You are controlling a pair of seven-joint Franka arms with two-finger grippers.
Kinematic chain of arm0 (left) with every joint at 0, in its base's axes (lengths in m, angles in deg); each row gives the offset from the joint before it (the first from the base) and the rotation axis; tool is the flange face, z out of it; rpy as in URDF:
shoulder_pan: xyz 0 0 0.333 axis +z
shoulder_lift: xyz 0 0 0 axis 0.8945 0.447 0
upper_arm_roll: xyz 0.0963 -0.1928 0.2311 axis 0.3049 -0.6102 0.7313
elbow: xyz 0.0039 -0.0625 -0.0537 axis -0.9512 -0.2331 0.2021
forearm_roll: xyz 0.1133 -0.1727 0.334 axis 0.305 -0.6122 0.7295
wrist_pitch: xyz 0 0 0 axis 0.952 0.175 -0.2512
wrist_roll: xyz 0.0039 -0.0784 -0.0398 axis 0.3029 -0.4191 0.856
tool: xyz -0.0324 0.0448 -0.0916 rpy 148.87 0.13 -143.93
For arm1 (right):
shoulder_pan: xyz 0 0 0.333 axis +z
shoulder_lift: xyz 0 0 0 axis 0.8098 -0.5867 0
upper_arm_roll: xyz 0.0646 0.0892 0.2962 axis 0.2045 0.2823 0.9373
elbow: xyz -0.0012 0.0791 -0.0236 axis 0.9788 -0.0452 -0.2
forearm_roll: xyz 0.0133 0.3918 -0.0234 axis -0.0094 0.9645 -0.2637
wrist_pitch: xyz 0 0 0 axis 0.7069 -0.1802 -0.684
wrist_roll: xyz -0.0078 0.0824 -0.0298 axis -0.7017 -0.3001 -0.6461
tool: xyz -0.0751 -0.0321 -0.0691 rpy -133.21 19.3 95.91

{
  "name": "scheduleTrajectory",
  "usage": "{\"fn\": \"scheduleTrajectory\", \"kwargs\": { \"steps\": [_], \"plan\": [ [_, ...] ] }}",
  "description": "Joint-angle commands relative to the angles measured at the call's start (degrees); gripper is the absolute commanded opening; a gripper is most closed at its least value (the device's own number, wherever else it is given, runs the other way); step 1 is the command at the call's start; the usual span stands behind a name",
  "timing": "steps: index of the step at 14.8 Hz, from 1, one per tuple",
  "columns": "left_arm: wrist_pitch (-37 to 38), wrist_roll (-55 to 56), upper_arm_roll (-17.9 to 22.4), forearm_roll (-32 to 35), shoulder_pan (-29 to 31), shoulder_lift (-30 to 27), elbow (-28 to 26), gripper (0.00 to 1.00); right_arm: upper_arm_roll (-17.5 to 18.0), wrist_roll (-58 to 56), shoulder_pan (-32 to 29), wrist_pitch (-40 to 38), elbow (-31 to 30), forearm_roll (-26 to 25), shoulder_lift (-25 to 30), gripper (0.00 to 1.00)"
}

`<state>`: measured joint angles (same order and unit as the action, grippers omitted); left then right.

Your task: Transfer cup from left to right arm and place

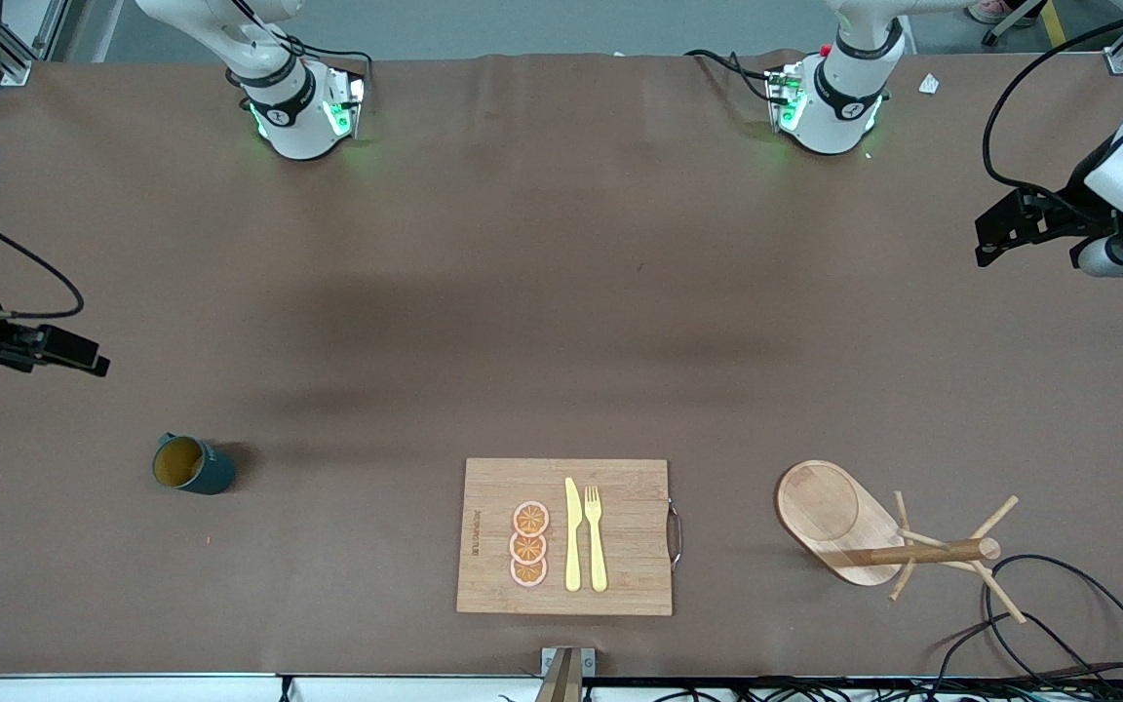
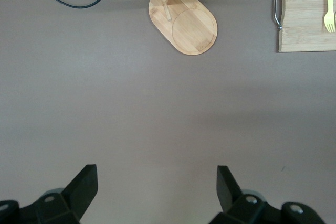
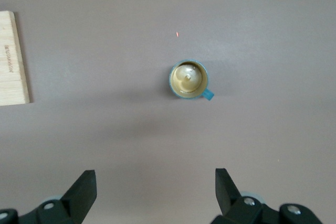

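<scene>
The cup (image 1: 193, 465) stands upright on the brown table (image 1: 522, 292), at the right arm's end, with nothing touching it. It is dark blue outside and tan inside, and its small handle sticks out to one side. The right gripper (image 3: 152, 192) hangs up in the air above the table well away from the cup, with its two fingers spread wide and nothing between them. The left gripper (image 2: 156, 190) waits up high over the left arm's end of the table, and its fingers are spread wide with nothing in them too.

In the middle of the table, near the front camera, lies a cutting board (image 1: 566, 536) with a yellow knife (image 1: 572, 534), a yellow fork (image 1: 596, 536) and three orange slices (image 1: 529, 544). A wooden mug rack (image 1: 873, 531) stands toward the left arm's end.

The cup sits at the end where the right arm would set it down. It could be waiting there for a pick-up, or it could be put down already; I cannot tell which.

What could go wrong: the cup is round and smooth, so fingers that close off-center could knock it over or make it slip. A gripper coming down crooked could bump the rim or the handle
</scene>
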<state>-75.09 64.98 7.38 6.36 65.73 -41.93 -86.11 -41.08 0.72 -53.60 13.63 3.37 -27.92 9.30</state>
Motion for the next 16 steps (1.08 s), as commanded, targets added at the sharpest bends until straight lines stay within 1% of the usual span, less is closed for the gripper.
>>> {"fn": "scheduleTrajectory", "kwargs": {
  "steps": [1, 2, 4, 6, 11, 12, 13, 15, 16],
  "plan": [
    [-0.16, -0.51, -0.17, 0.63, -0.17, 0.15, 0.48, 1.00, 0.45, 2.06, 1.62, 0.56, -6.10, -0.71, 8.54, 1.00],
    [0.02, -0.51, -0.17, 0.63, -0.17, 0.15, 0.48, 1.00, 0.45, 2.06, 1.81, 0.74, -6.19, -0.88, 9.95, 1.00],
    [0.11, -0.51, -0.34, 0.63, -0.17, 0.15, 0.48, 1.00, 0.45, 2.23, 1.81, -0.05, -6.19, -2.90, 12.77, 1.00],
    [0.11, -0.51, -0.34, 0.63, -0.17, 0.15, 0.48, 1.00, 0.36, 2.23, 1.72, -3.46, -6.11, -2.91, 14.18, 1.00],
    [0.28, -0.42, -0.43, 0.72, -0.26, 0.24, 0.48, 1.00, 0.10, 1.63, 0.76, -4.01, -5.67, -3.87, 13.92, 1.00],
    [0.28, -0.42, -0.43, 0.72, -0.17, 0.24, 0.48, 1.00, 0.10, 1.53, 0.67, -4.01, -5.58, -4.57, 13.83, 1.00],
    [0.28, -0.25, -0.52, 0.64, -0.17, 0.24, 0.31, 1.00, 0.36, 1.53, 0.75, -4.10, -4.62, -6.93, 13.75, 1.00],
    [0.28, 0.19, -1.30, 0.63, -0.08, 0.07, 0.13, 1.00, 0.45, 1.53, 0.84, -6.54, -4.26, -7.30, 13.74, 1.00],
    [0.28, 0.45, -1.74, 0.63, 0.18, -0.11, -0.22, 1.00, 0.45, 1.44, 0.93, -6.47, -4.09, -7.21, 13.66, 1.00]
  ]
}}
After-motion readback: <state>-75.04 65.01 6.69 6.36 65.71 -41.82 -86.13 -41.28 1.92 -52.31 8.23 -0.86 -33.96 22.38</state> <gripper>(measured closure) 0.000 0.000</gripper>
